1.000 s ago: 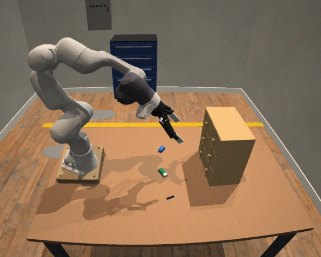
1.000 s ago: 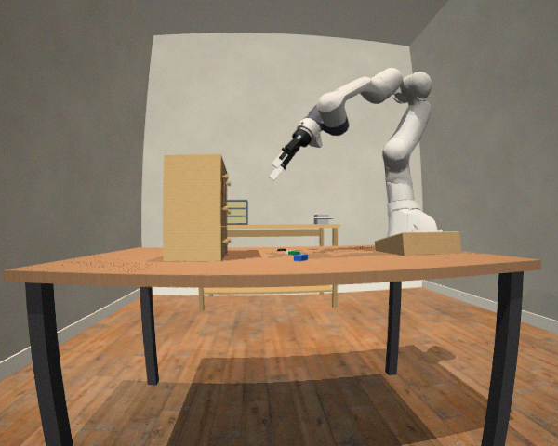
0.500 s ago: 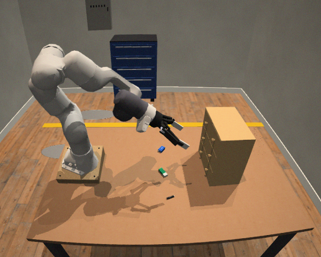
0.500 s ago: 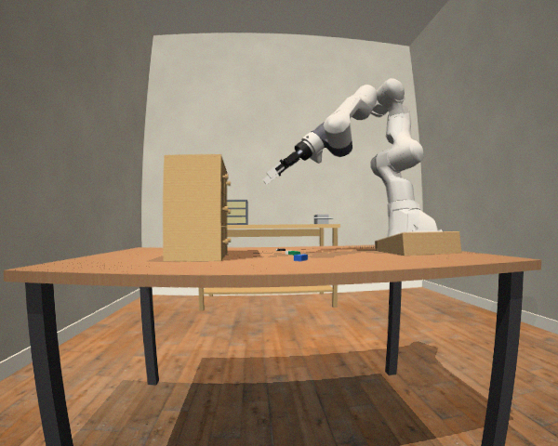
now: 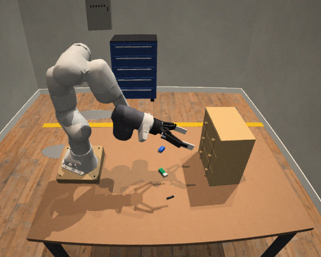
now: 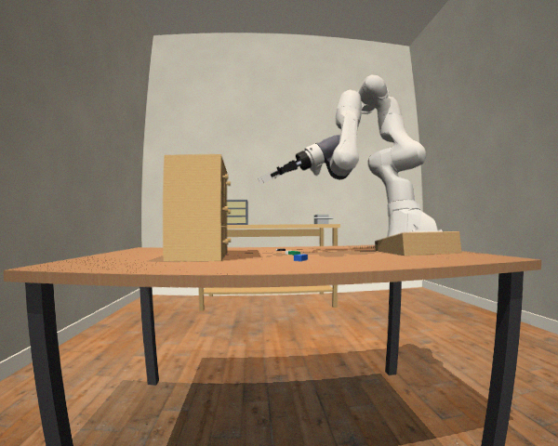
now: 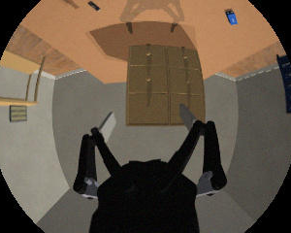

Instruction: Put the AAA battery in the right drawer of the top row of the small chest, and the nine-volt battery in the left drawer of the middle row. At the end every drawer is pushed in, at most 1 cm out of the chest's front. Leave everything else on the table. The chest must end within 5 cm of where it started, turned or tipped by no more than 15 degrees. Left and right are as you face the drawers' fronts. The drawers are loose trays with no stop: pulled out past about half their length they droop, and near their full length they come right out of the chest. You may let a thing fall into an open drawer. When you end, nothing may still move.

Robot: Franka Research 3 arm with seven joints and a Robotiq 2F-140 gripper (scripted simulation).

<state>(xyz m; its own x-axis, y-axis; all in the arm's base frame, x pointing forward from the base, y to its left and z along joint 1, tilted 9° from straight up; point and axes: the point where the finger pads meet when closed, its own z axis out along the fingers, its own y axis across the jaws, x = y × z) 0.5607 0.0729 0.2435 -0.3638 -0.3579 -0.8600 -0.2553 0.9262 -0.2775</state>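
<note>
The small chest [image 5: 232,163] [image 6: 192,206] [image 7: 157,109] stands upright, with two columns and three rows of knobbed drawers. All drawers look pushed in. My gripper [image 5: 186,138] [image 6: 263,178] [image 7: 145,114] is open and empty, in the air in front of the chest, tilted down towards its upper part and not touching it. The small dark AAA battery [image 5: 170,197] [image 6: 281,249] [image 7: 94,6] lies on the table. The blue nine-volt battery [image 5: 161,149] [image 6: 300,257] [image 7: 231,17] lies on the table on the other side of the green block.
A green block with a white end [image 5: 162,171] [image 6: 294,252] lies on the table [image 5: 252,218] between the batteries. The arm's base plate [image 5: 79,179] [image 6: 428,243] is across from the drawer fronts. A blue cabinet [image 5: 134,63] stands beyond the table.
</note>
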